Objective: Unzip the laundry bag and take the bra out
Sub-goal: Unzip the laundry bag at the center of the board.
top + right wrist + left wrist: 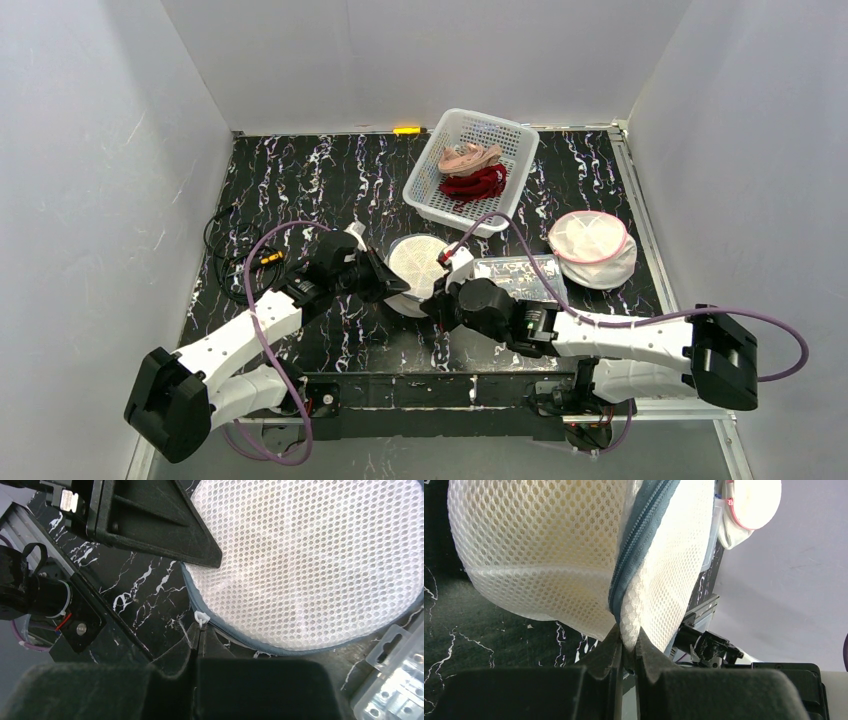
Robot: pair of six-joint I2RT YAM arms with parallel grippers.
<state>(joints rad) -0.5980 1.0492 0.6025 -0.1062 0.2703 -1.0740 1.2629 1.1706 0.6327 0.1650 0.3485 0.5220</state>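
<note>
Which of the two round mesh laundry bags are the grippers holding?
The grey-zippered bag in the middle: the left gripper pinches its mesh, the right gripper its zipper pull. The pink-trimmed bag lies apart, untouched.

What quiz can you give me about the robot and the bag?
1. True or false: the left end effector pinches the mesh of the laundry bag beside its zipper.
2. Pick one: the zipper tape is A red, B grey-blue, C yellow.
3. Short answer: what colour is the cloth beside the pink garment in the basket?
Key: 1 true; 2 B; 3 red.
</note>
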